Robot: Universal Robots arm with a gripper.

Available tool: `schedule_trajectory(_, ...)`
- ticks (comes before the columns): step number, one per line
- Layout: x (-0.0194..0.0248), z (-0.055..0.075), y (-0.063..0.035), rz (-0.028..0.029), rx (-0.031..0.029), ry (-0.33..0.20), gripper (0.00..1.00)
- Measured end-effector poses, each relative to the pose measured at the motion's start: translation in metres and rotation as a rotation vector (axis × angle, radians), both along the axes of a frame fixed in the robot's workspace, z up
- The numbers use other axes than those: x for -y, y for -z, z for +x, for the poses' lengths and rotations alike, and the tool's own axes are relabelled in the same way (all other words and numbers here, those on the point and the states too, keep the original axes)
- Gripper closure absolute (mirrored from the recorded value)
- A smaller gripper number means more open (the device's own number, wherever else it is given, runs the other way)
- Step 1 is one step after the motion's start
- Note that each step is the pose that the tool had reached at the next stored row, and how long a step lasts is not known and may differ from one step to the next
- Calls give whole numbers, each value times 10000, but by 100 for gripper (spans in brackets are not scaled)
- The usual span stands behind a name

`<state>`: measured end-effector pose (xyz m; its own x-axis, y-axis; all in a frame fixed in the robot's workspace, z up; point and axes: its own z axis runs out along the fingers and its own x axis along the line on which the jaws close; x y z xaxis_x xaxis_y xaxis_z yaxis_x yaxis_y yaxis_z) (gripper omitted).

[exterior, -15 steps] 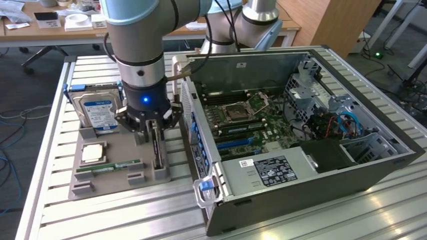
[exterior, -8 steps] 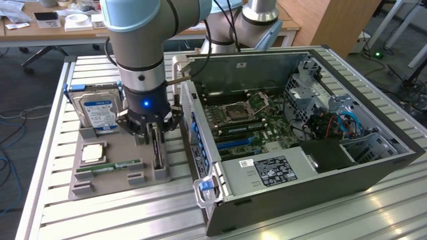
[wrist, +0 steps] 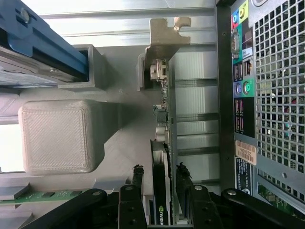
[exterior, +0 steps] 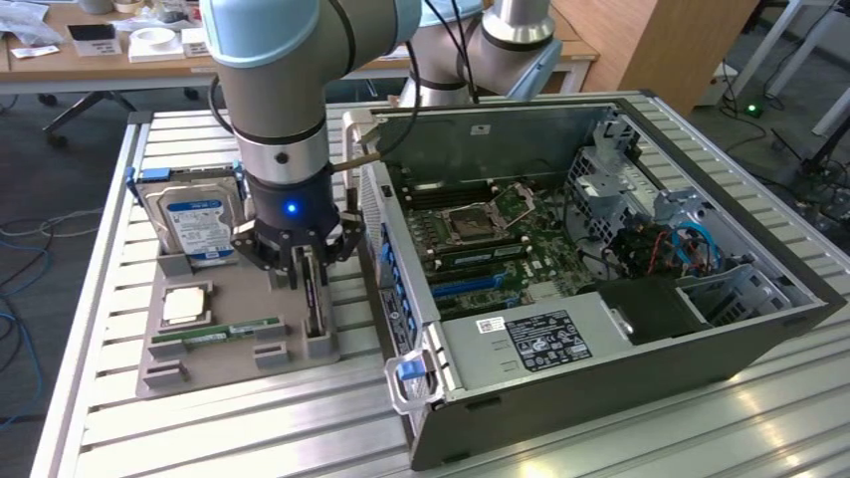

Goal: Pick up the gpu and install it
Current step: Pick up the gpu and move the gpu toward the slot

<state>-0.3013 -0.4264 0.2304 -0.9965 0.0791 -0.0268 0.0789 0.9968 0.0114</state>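
Wrist view: the gpu (wrist: 164, 119) stands on edge in a slot of the grey holder (wrist: 121, 148). The fingers (wrist: 138, 175) are spread either side, not clamping it. Exterior view: hard drive (exterior: 193, 219) at ten o'clock, RAM stick (exterior: 219, 331) at eight, open computer case (exterior: 638, 383) at three.

A slatted aluminium table (exterior: 106, 398) fills the foreground, bright where light catches its ribs. Behind it stands a wooden desk (exterior: 40, 66) strewn with small white items, with a black chair base (exterior: 87, 105) beneath. A wooden cabinet (exterior: 664, 40) rises at the exterior view's right. Cables (exterior: 27, 239) trail across the grey floor (exterior: 40, 149).
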Motion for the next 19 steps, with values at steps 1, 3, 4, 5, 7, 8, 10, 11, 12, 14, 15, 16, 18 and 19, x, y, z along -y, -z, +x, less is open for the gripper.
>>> schedule_trajectory(1, 0, 0, 0, 0, 0, 0, 58)
schedule_trajectory(3, 0, 0, 0, 0, 0, 0, 58)
schedule_trajectory(4, 0, 0, 0, 0, 0, 0, 58)
schedule_trajectory(5, 0, 0, 0, 0, 0, 0, 58)
schedule_trajectory(7, -2, 0, 2, 9, 1, 0, 58)
schedule_trajectory(8, -3, 0, 3, 12, 1, 0, 58)
schedule_trajectory(10, -7, 0, 4, 18, 2, 0, 58)
schedule_trajectory(11, -7, 0, 4, 18, 1, 0, 58)
schedule_trajectory(12, -7, 0, 4, 17, 0, 0, 58)
schedule_trajectory(14, -8, 2, 4, 18, 0, 1, 58)
schedule_trajectory(15, -8, 7, 4, 18, 1, 0, 58)
schedule_trajectory(16, -8, 12, 4, 18, 1, -1, 58)
schedule_trajectory(18, -7, 14, 4, 18, 0, 0, 58)
schedule_trajectory(19, -7, 15, 4, 18, 0, 0, 58)
